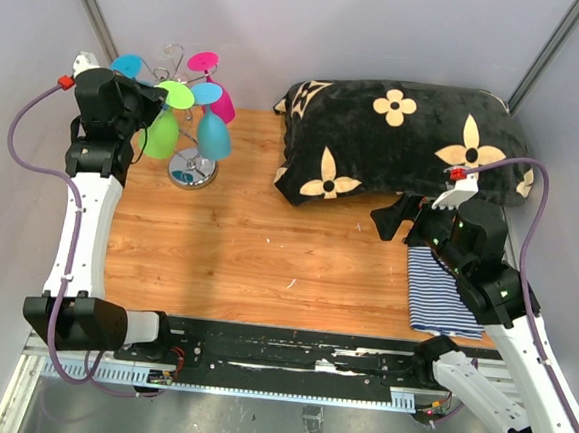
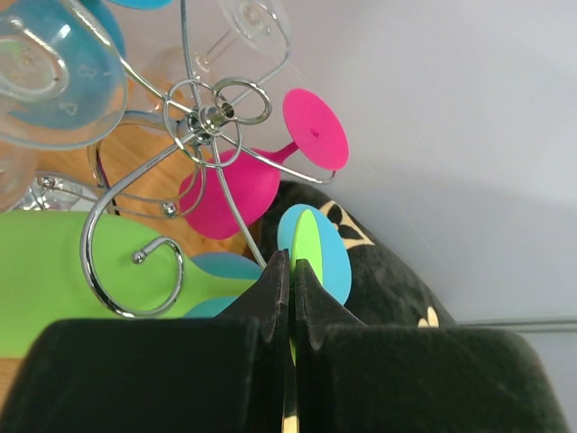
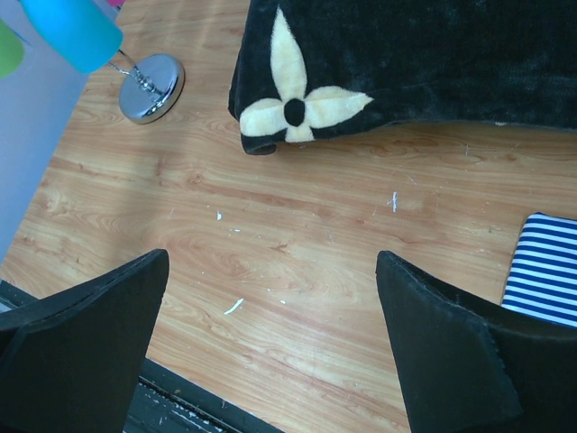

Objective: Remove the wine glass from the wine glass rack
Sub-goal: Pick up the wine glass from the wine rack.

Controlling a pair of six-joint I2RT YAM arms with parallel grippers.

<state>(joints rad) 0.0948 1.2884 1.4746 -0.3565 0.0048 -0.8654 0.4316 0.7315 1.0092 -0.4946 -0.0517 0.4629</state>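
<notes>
You are looking down on a wooden table (image 1: 246, 253) that is carrying a big black pillow (image 1: 406, 135) with cream flowers along its far right side. A striped cloth (image 1: 439, 289) is lying at the near right edge, partly under your right arm. The rack (image 1: 192, 172) is standing at the far left corner on its shiny round base, with its curled wire hooks spreading from the top. A pink glass (image 2: 236, 185) and a blue glass (image 1: 214, 132) are hanging upside down from it. The green wine glass (image 1: 161, 134) is hanging bowl-down at the rack's left side, and you cannot tell whether its stem is sitting in a hook. Your left gripper (image 2: 290, 262) is pinching the thin edge of that glass's round foot, fingers pressed together on it. Your right gripper (image 3: 272, 260) is hovering over bare wood near the pillow, fingers spread wide and holding nothing
</notes>
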